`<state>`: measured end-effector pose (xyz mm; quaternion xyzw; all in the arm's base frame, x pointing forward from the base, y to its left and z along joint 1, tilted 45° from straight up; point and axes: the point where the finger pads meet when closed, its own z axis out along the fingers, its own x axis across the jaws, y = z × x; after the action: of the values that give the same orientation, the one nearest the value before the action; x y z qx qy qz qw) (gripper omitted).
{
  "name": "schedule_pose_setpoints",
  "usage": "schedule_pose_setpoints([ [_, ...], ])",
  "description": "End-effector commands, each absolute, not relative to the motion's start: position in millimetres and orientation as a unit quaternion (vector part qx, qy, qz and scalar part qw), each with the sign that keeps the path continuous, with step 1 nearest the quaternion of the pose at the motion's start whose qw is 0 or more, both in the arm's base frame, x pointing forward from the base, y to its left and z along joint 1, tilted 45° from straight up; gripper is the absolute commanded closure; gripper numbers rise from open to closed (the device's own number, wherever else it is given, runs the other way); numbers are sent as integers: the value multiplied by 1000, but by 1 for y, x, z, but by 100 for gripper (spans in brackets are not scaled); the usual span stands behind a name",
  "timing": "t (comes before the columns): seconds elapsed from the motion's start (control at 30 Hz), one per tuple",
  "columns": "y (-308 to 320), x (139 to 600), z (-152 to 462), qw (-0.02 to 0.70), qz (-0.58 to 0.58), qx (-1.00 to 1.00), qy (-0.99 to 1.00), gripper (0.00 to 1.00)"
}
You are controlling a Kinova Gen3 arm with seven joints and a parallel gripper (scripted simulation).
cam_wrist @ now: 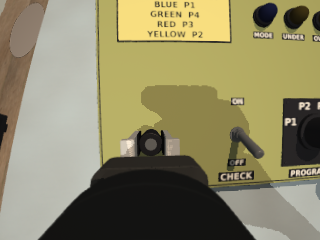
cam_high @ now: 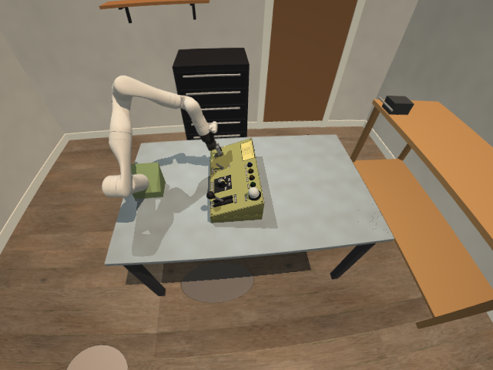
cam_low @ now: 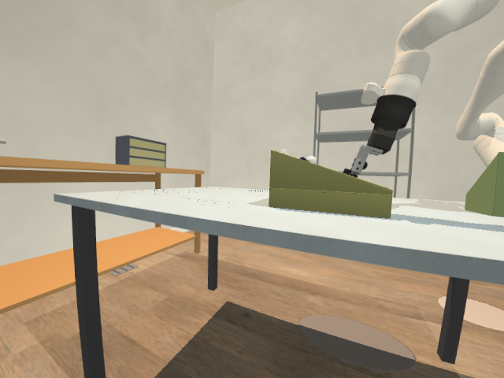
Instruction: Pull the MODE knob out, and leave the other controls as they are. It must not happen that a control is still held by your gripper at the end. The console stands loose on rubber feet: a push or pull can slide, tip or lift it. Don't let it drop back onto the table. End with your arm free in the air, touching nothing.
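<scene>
The olive console [cam_high: 239,175] [cam_low: 317,183] [cam_wrist: 115,90] stands on the table, its sloped face up, with no visible tilt. My gripper [cam_high: 219,152] [cam_low: 350,173] [cam_wrist: 151,139] is low over the face, shut on a black round knob [cam_wrist: 151,144] with a grey centre. Any label by this knob is hidden behind the gripper. A MODE label shows under a dark blue domed piece [cam_wrist: 265,15] in the top row, away from the fingers. How far the held knob stands out cannot be told.
The CHECK toggle [cam_high: 219,166] [cam_wrist: 250,144] is close beside the gripper. Beyond it are the PROGRAM selector [cam_high: 222,183] [cam_wrist: 307,134], a black-ball lever [cam_high: 210,195] and a white dome [cam_high: 253,193]. A green block [cam_high: 149,179] stands by the arm's base.
</scene>
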<state>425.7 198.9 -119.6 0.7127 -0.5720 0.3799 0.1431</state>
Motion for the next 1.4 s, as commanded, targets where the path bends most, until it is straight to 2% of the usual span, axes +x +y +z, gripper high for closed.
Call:
schedule_pose_setpoints([
  [0.0,203,423,-116,143,379,716,-569,100],
  [1.37,211,420,-111,143,379,716,-569,100],
])
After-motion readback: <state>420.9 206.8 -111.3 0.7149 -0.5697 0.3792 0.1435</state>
